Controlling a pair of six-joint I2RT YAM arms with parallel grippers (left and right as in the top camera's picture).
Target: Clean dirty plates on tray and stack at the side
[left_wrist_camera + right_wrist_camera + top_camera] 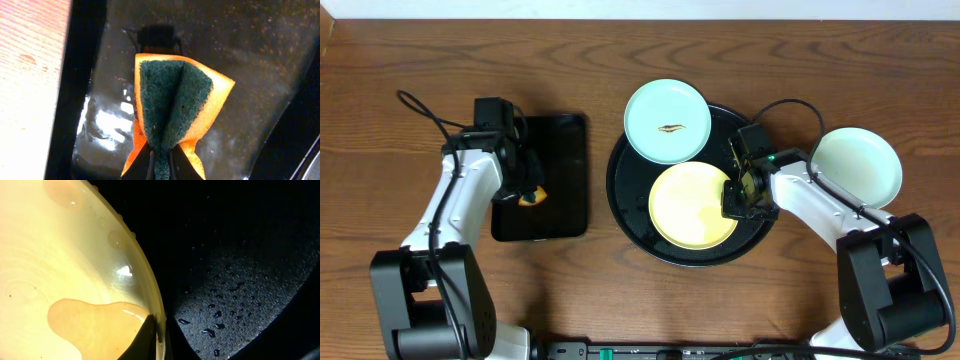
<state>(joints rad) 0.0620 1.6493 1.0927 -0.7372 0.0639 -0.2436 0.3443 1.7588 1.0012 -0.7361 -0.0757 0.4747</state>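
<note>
Wet yellow plate (75, 270), rim pinched at its 3 o'clock edge by the right hand (157, 342), lies at 6 o'clock on the round black tray (240, 290). Likely stiff, light, slippery; a rim grip suits. Left hand (160, 162) clamps a folded sponge (172, 100).

- Wooden table (380, 70): brown with visible grain, and everything stands on it.
- Rectangular black tray (563, 170): lies on the left part of the table, its long sides running away from the near edge. Its surface is glossy and wet, with fine specks.
- Sponge (175, 105): orange with a dark green scouring face, folded so the green sides turn inward. It is over the rectangular tray's near left part.
</note>
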